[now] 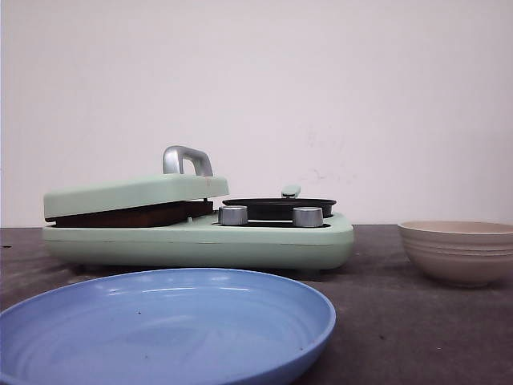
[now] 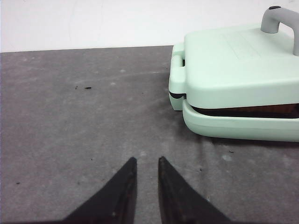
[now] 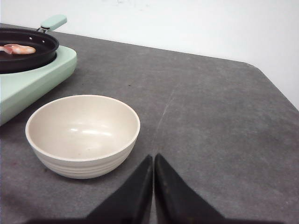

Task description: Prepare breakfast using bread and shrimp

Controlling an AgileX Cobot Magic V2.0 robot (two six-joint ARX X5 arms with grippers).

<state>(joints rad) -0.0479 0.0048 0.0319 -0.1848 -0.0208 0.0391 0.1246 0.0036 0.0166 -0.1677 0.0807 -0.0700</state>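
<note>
Low in the front view lies a blue plate [image 1: 160,325]; a beige bowl [image 1: 458,250] sits at right. Behind, mid-frame, the mint breakfast maker [image 1: 200,233] clamps the bread [image 1: 128,215] under its lid; shrimp [image 3: 17,48] lies in its pan [image 3: 25,49]. The left claw [image 2: 147,161] is slightly parted and empty, the right claw [image 3: 153,157] clenched, both over the counter [image 3: 210,116].

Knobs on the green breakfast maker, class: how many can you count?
2. Both knobs sit on the cooker's front edge, below the black pan: one beside the lid, one further right. Others may be hidden.

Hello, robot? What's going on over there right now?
Left gripper slightly open, right gripper shut, both empty. Bread under sandwich-maker lid. Shrimp in pan.
</note>
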